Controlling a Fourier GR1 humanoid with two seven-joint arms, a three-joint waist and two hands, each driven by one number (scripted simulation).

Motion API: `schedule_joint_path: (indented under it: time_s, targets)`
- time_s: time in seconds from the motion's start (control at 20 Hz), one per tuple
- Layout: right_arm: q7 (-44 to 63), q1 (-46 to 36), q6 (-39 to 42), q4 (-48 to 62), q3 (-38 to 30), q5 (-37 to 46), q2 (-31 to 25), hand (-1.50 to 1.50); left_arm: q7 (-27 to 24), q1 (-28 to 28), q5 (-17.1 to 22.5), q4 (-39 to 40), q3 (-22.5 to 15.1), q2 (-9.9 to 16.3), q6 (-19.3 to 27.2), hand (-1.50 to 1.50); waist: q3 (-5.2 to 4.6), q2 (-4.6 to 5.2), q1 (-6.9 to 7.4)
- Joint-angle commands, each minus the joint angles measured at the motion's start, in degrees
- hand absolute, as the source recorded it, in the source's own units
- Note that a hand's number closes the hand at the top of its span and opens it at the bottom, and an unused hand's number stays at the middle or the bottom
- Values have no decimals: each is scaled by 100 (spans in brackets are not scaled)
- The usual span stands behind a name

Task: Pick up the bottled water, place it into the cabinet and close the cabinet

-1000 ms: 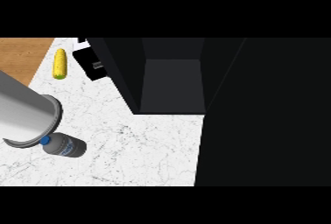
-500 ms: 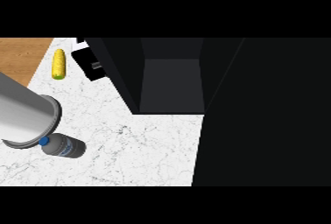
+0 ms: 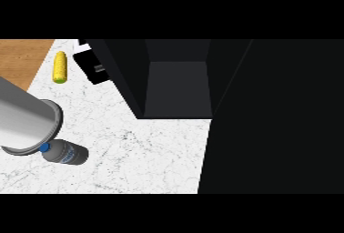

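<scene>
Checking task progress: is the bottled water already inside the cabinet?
No, the bottled water lies on the white counter, left of the open cabinet.

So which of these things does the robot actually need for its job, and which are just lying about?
For the job:
- bottled water, lying on the counter
- cabinet, open

Just lying about:
- yellow corn cob
- small black object beside the cabinet

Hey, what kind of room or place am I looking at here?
Most likely a kitchen counter: a white marbled countertop with a dark open cabinet standing on it, a bottled water lying near the left edge, and a yellow corn cob beside a strip of wooden surface.
</scene>
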Motion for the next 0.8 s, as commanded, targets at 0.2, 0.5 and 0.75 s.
schedule_joint_path:
  time_s: [0.2,0.5,0.75]
  targets:
    - [550,-168,-235,-578,201,431,-53,-150,-312,-487,-657,1176,-64,-54,-37,-150,-1,4,-10]
    - [485,98,-334,-812,649,805,-221,-150,-1162,-590,-1208,2326,48,81,-334,-150,-4,-9,-29]
    - [686,-352,-582,-664,588,903,-144,-150,-1955,-986,-1768,3645,-121,-25,-305,-150,-10,-2,-46]
